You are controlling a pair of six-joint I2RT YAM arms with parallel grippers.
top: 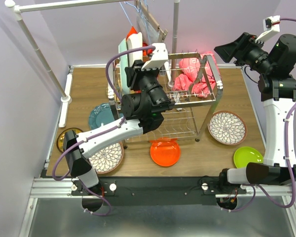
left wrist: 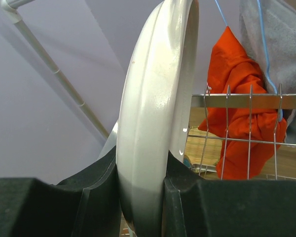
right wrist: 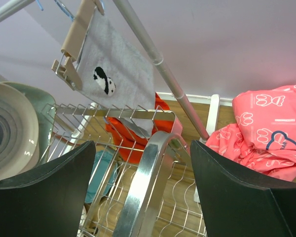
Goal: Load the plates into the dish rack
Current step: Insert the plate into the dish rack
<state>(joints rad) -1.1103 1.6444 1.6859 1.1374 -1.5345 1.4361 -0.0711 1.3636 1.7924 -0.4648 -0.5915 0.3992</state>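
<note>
Your left gripper [left wrist: 140, 195] is clamped on the lower rim of a white plate [left wrist: 155, 108]. The plate stands on edge at the left end of the dish rack [top: 180, 123]. A mint plate [top: 122, 49] stands just beside it, further left. A pink cloth [top: 197, 74] lies behind the right end of the top shelf, and bare wire slots show between. Your right gripper [right wrist: 143, 187] hangs above the rack's right end, fingers wide apart, holding nothing. An orange plate [top: 165, 152] lies flat in front of the rack.
</note>
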